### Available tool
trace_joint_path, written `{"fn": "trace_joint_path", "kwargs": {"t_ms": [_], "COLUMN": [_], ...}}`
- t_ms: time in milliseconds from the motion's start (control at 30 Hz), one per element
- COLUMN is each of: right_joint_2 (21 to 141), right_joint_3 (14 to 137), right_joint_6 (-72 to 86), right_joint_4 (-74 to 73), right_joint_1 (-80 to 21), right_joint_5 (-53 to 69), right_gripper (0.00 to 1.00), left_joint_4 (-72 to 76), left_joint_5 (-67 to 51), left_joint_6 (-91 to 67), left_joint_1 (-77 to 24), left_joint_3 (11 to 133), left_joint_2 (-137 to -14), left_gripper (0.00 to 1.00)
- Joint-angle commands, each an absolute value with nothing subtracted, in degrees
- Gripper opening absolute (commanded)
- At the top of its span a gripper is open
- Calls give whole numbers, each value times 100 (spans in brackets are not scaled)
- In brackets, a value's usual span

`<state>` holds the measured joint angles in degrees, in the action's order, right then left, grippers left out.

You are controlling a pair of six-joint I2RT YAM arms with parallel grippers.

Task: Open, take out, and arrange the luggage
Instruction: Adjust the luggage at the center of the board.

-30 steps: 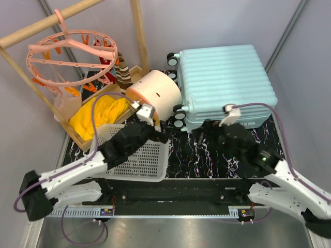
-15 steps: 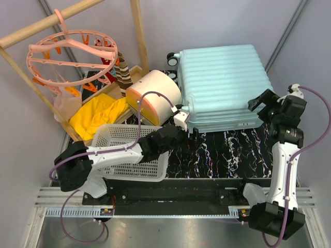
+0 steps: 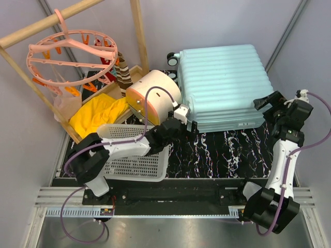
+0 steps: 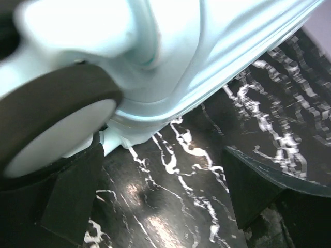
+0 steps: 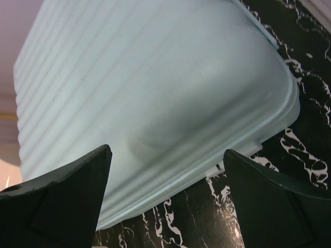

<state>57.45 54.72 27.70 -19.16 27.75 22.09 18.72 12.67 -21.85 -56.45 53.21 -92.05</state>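
Luggage, pale mint ribbed hard shell, is lying flat and shut at the counter's far right. Your left gripper is gaping empty by its near-left wheel, right gripper likewise at its near-right corner. Wheel is showing blurred and cropped up close.

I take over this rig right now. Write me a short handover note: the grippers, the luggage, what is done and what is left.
Left gripper: fingers open, empty, low at the near-left corner of the luggage, beside a wheel.
Right gripper: fingers open, empty, facing the near-right corner of the luggage.
The luggage lies flat and closed on the table, on the right side.
Done: nothing yet.
Left: open it, take out, arrange.
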Motion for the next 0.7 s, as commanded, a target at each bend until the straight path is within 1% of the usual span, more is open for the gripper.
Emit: {"fn": "trace_joint_path", "kwargs": {"t_ms": [0,133,233,367,500,633,667], "right_joint_2": [5677,6247,6337,6311,6276,5881,5793], "right_joint_3": [5221,5159,5203,5404,5616,5713,5722], "right_joint_6": [2892,2962,2866,2699,2672,2689,2724], "right_joint_4": [-1459,-1099,-1037,-1081,-1230,-1362,-1441], "right_joint_1": [2769,2769,2769,2786,2812,2804,2786], "right_joint_5": [2434,2610,2295,1838,1696,1714,1879], "right_gripper": [100,99,98,99,98,95,93], "left_joint_4": [2810,3312,3542,3595,3656,3955,3999], "left_joint_5": [1179,599,89,-403,-571,-975,-1071], "left_joint_6": [-1399,-854,-493,-150,-35,-35,-35], "left_joint_1": [-5669,-5686,-5721,-5967,-6248,-6442,-6477], "left_joint_3": [5713,5923,6160,6547,6873,7004,7031], "left_joint_2": [-9544,-9965,-10186,-10624,-10916,-11100,-11127], "left_gripper": [99,99,97,95,94,95,95]}}
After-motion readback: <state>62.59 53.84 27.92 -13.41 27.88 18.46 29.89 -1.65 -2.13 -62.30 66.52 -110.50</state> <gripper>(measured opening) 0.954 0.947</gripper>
